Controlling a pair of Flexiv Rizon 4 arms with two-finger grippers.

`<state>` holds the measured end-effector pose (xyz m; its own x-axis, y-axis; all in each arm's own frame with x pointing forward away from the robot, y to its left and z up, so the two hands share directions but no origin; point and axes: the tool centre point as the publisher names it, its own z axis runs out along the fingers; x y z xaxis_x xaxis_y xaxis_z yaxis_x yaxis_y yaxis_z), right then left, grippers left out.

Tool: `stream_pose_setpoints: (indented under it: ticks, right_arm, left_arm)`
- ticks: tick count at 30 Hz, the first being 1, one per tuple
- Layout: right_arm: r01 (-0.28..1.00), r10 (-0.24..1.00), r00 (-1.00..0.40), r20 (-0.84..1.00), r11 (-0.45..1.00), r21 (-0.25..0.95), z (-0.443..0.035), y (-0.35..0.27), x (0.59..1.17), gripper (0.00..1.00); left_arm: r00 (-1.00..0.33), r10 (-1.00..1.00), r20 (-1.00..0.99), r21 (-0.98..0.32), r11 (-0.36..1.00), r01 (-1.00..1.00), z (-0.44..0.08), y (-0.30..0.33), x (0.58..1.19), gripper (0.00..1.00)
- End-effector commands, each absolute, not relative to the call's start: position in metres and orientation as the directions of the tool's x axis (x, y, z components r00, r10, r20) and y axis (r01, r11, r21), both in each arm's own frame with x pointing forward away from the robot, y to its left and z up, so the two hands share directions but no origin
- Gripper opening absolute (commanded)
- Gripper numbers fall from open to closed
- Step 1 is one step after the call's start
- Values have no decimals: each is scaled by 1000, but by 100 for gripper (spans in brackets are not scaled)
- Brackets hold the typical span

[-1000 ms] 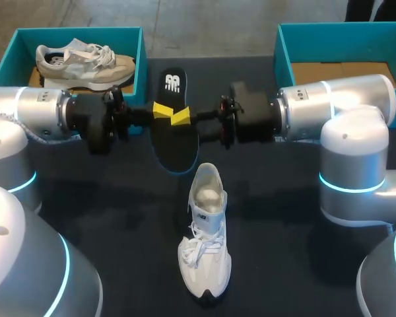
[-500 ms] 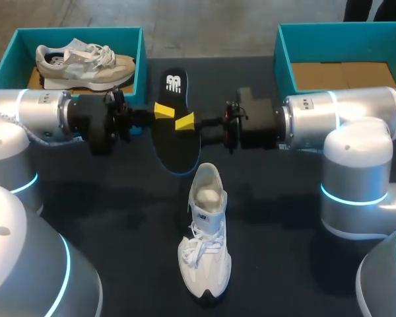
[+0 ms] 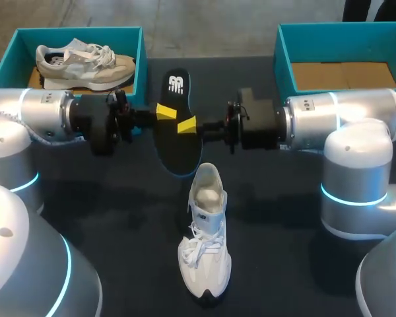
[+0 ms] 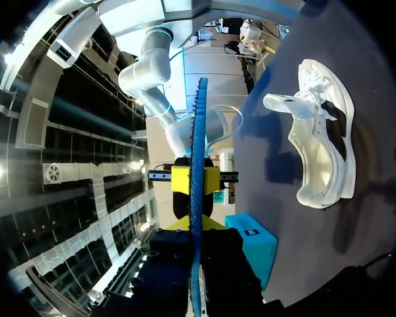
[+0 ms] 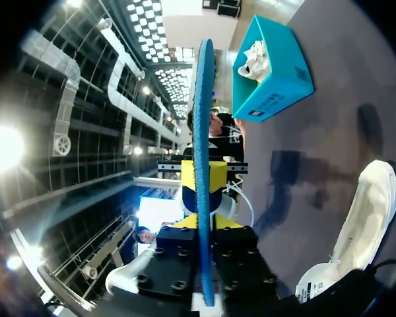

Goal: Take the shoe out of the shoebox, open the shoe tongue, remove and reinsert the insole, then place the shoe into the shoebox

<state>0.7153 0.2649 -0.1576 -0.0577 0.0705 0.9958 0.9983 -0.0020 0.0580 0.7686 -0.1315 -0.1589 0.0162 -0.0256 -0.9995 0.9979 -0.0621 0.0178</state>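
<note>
A black insole (image 3: 175, 148) with a blue edge hangs above the table, held from both sides. My left gripper (image 3: 164, 111) is shut on its left edge and my right gripper (image 3: 187, 125) is shut on its right edge. In the left wrist view the insole (image 4: 197, 132) runs edge-on between my own fingertips (image 4: 195, 228). It shows the same way in the right wrist view, the insole (image 5: 202, 99) pinched in my right gripper (image 5: 204, 224). The white shoe (image 3: 204, 231) (image 4: 320, 152) (image 5: 366, 211) lies on the table just below the insole, heel toward it, tongue raised; it also shows beside each gripper.
A teal shoebox (image 3: 142, 63) at the back left holds a beige and grey shoe (image 3: 86, 63). Another teal shoebox (image 3: 284, 56) at the back right shows only its cardboard floor. Both arms stretch across the middle of the dark table.
My right gripper has closed onto the insole's right edge, and its yellow tips have shifted slightly toward me and to the right. The left gripper has kept its grip, almost unmoved.
</note>
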Motion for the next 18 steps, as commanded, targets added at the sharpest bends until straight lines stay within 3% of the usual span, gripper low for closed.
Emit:
stream_pose_setpoints:
  ticks: [1, 2, 3, 4, 5, 6, 18]
  right_arm:
    - [998, 76, -58, 995, 5, 57, -158, 266, 717, 0]
    - [998, 76, -58, 995, 6, 58, -158, 266, 717, 0]
    - [998, 76, -59, 995, 7, 59, -158, 266, 717, 0]
    - [998, 75, -61, 995, 7, 61, -158, 267, 717, 0]
    - [998, 75, -63, 995, 8, 63, -158, 267, 717, 0]
    - [998, 76, -68, 995, 8, 68, -158, 267, 717, 0]
    - [967, 125, -249, 960, -26, 254, -157, 242, 724, 0]
  left_arm:
    - [16, -25, -1000, 18, -59, 998, -159, -132, 768, 0]
    - [14, -24, -1000, 15, -59, 998, -159, -132, 768, 3]
    - [11, -23, -1000, 12, -60, 998, -159, -132, 768, 22]
    - [7, -21, -1000, 9, -61, 998, -160, -132, 768, 47]
    - [4, -22, -1000, 5, -61, 998, -160, -132, 768, 91]
    - [0, -23, -1000, 1, -64, 998, -159, -132, 768, 100]
    - [-73, 128, -989, -84, -79, 993, -168, -81, 762, 100]
